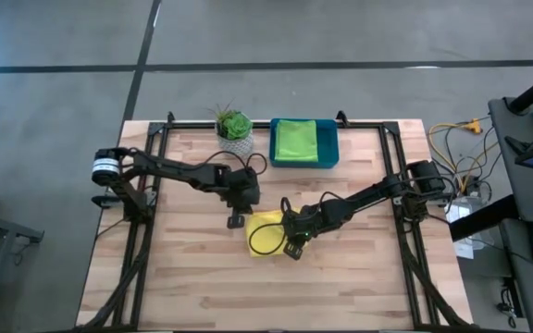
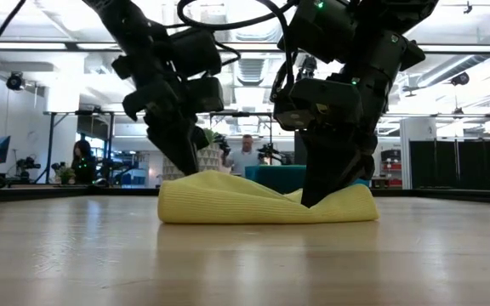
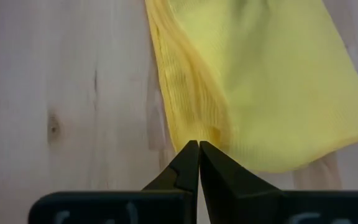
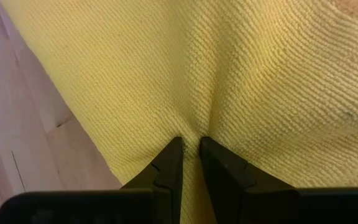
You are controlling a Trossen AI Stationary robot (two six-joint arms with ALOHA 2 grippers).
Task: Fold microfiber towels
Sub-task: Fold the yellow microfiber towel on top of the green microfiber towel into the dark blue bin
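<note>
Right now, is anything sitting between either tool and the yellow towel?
Nothing visible. The right tool is pinching a ridge of the yellow towel, and the left tool, shut, has its tips at the towel's edge. The plant and tray stand farther back.

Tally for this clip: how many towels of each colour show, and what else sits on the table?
Yellow towel: 1, mid-table, both arms at it
Light green towel: 1, in the tray
Blue tray: 1
Potted plant: 1
Total: 4 things, 2 of them towels
</note>
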